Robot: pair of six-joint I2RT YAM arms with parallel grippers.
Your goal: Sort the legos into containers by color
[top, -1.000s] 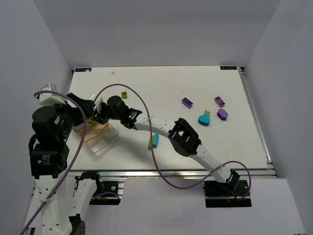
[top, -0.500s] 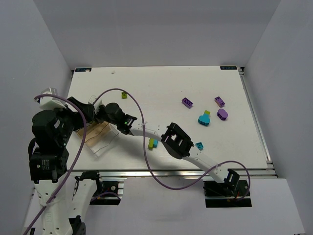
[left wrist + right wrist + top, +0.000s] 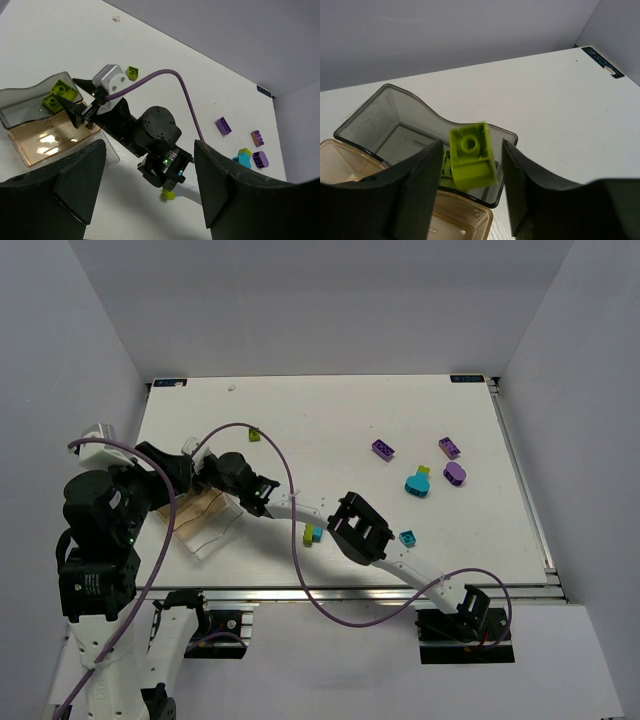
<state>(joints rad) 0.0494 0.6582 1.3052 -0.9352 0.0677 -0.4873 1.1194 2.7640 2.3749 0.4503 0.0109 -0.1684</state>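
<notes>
- A lime brick sits tilted, hollow underside up, between the fingers of the right end effector, over the grey bay of the box
- A gap shows on each side of that brick, so the right end effector's fingers stand apart and grip nothing
- A second lime brick lies in the grey bay, partly hidden behind the first, at its 8 o'clock in the right wrist view
- The tan bay adjoins the grey bay at 7 o'clock in that view
- The box lies at about 8 o'clock on the bench
- The left end effector is spread wide with nothing between its fingers, near the box
- From the box, in the top view, a stray lime brick lies at 1 o'clock, apart from it
- A lime-and-cyan pair lies touching at 3 o'clock, beside the right arm
- A small cyan brick lies past the arm, also at 3 o'clock
- At 2 o'clock, well apart, lie a purple brick, a far purple brick, a rounded purple brick and a rounded cyan brick with a lime bit touching it
</notes>
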